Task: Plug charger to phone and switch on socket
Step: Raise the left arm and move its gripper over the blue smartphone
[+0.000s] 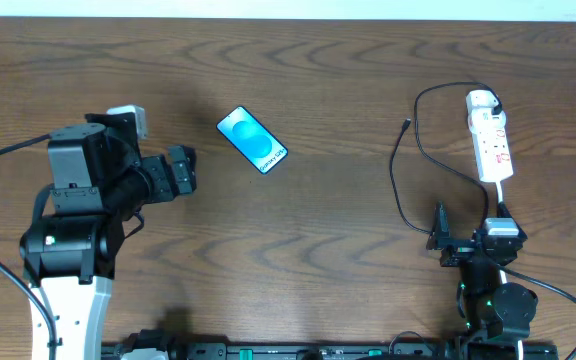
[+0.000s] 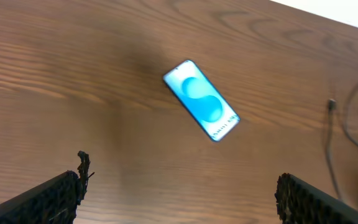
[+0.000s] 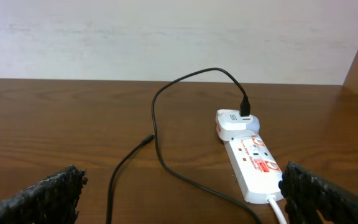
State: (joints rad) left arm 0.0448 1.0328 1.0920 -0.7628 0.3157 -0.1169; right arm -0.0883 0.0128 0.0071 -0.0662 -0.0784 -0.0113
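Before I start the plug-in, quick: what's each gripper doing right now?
Left gripper: jaws open, holding nothing.
Right gripper: jaws open, holding nothing.

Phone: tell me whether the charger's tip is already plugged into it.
No: the charger's plug tip lies loose on the table, well apart from the phone.
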